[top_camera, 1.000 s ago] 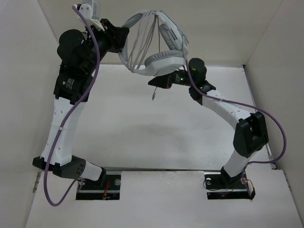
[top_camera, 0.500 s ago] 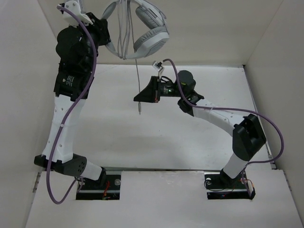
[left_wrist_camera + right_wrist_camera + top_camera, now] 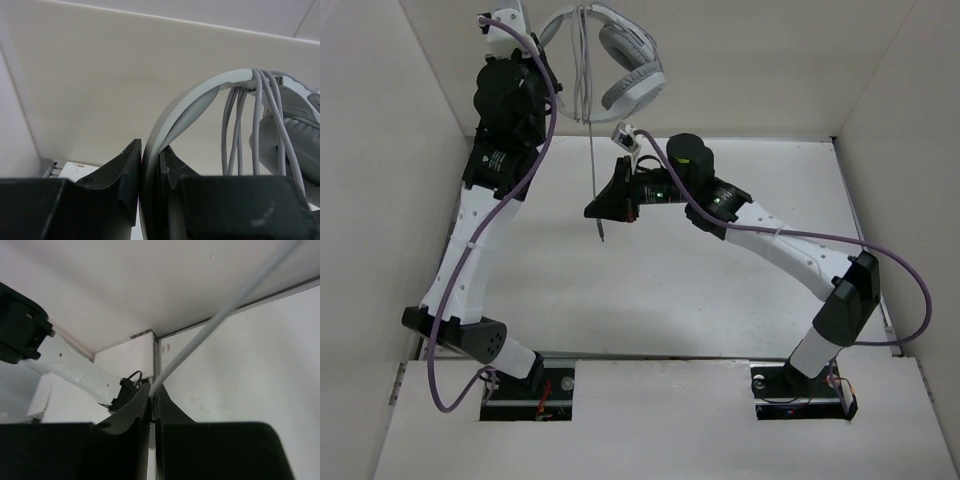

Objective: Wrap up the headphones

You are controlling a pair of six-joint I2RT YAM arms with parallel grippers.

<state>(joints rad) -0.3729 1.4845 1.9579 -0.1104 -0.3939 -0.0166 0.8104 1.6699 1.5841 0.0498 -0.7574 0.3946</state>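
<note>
The white headphones [image 3: 620, 65] hang high above the table's back edge, headband to the left, with several loops of the thin grey cord [image 3: 585, 70] draped over the band. My left gripper [image 3: 542, 40] is shut on the headband [image 3: 170, 120]; in the left wrist view the band runs between the two black fingers, with the cord loops [image 3: 257, 130] to its right. The loose cord end hangs straight down to my right gripper [image 3: 597, 208], which is shut on the cord [image 3: 220, 317] near its tip. The plug end [image 3: 601, 232] sticks out just below the right fingers.
White walls close the workspace on the left, right and back. Both arms reach high over the back of the white table [image 3: 650, 290]. Purple arm cables [image 3: 880, 270] loop beside each arm.
My left gripper has shifted left with the headphones. My right gripper has moved left and now grips the hanging cord near the tip.
</note>
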